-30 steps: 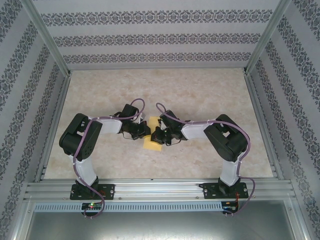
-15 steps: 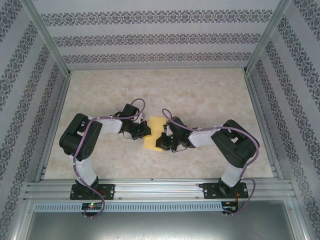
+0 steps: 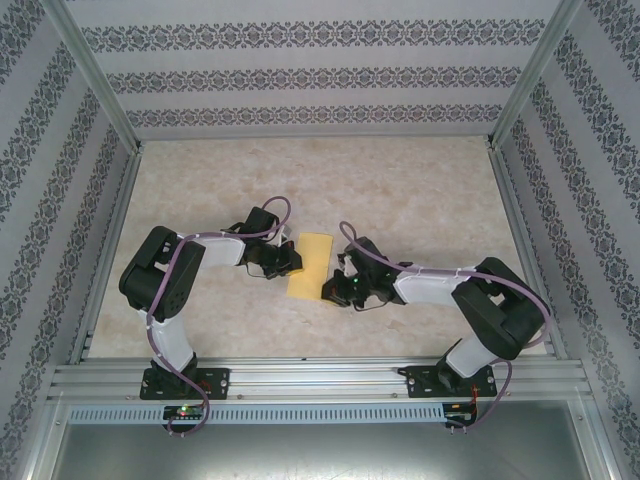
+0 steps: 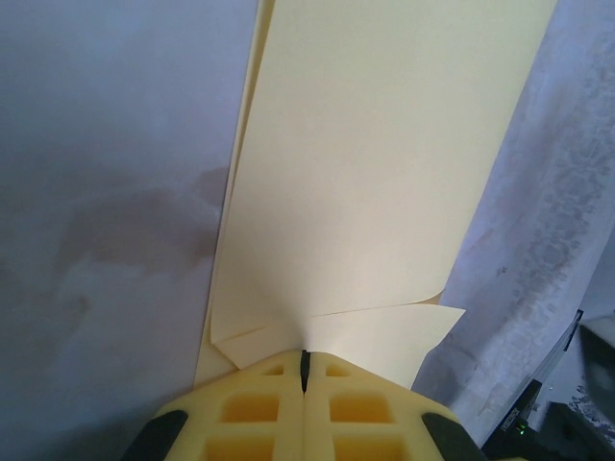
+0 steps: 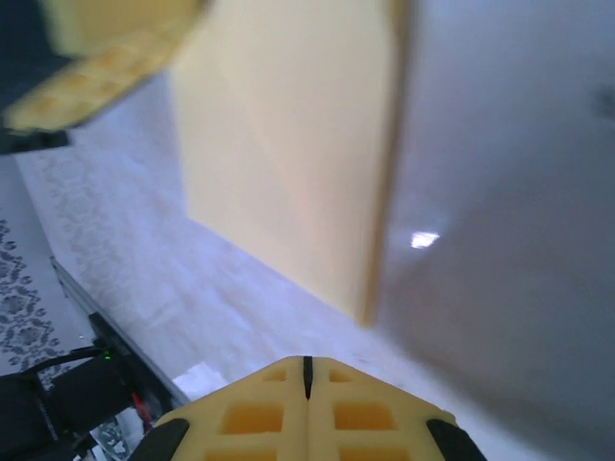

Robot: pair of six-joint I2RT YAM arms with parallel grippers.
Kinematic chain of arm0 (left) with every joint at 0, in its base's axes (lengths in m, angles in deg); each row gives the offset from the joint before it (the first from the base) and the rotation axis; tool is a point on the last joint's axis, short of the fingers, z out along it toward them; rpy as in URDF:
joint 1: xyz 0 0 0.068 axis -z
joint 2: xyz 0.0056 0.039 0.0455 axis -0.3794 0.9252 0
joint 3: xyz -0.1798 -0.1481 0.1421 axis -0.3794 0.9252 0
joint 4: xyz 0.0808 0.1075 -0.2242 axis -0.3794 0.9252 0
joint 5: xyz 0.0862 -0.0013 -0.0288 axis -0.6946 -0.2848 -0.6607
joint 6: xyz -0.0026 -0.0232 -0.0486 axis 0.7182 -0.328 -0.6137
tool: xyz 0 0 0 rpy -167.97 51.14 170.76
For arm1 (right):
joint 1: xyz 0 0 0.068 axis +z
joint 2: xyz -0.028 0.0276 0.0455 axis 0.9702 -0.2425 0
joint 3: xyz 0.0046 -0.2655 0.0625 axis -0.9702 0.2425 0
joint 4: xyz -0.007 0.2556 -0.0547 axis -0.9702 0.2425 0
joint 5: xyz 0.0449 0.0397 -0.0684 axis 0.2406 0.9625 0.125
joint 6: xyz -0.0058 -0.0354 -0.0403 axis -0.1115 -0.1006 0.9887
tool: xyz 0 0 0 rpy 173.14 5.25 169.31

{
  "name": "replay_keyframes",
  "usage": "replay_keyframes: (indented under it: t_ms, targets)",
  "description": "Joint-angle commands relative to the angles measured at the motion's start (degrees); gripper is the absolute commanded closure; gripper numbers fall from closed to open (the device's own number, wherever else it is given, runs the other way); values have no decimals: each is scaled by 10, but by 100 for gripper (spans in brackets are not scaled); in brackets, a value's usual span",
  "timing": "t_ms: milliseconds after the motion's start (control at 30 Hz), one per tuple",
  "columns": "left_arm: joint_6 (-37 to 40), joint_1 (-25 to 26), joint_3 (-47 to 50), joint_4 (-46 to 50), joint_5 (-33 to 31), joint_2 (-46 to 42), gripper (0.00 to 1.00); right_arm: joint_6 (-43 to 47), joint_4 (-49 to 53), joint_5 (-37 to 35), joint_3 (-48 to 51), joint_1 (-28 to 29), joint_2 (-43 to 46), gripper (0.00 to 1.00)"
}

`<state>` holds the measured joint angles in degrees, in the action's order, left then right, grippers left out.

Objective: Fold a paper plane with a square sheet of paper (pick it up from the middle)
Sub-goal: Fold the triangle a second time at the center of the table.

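Right gripper has drawn back off the folded yellow sheet of paper, jaws closed and empty. Left gripper presses the sheet's left edge.

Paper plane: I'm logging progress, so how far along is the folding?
Done: the yellow sheet lies folded into a narrow layered strip on the table. In hand: the closed left gripper presses its edge; the closed right gripper sits just off it. Left: the pointed nose and wing folds; no dart shape yet.
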<state>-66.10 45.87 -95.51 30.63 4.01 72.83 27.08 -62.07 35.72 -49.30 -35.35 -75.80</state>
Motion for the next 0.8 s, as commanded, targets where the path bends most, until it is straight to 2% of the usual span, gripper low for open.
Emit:
replay_keyframes:
  t_ms: [0,200,500,767]
  targets:
    - [-3,2,9,43,-64,30,100,29,30,-14,-59,-4,-1,100]
    - [-1,2,10,44,-61,31,100,17,11,-8,-125,-7,-86,100]
    - [1,2,8,42,-59,38,100,12,17,-12,-132,-5,-163,100]
    - [-1,2,11,44,-69,37,100,7,-23,16,-43,-5,-124,99]
